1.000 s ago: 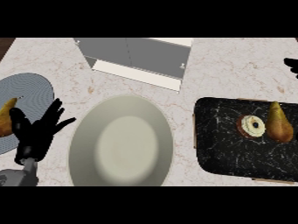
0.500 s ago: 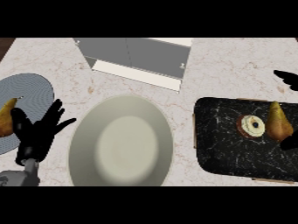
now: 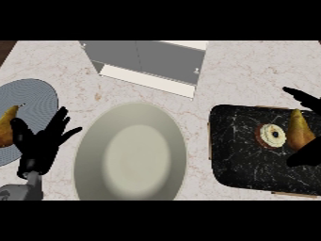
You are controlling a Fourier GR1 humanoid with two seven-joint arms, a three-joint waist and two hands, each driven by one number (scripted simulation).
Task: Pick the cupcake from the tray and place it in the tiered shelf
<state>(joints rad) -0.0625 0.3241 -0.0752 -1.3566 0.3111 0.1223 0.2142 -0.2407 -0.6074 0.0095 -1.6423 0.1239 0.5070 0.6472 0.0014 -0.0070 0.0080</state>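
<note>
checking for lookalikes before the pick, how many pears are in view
2. One pear lies on the grey round plate at the left; the other pear lies on the black tray, right of the cupcake.

Cupcake [image 3: 273, 135] sits on black tray [image 3: 246, 155]; shelf [image 3: 145, 63] behind.

The left hand [image 3: 43, 141] rests at the lower left of the frame, fingers straight and spread upward, its grey forearm below. The right hand [image 3: 320, 127] shows at the right edge, fingers extended, uncurled.
</note>
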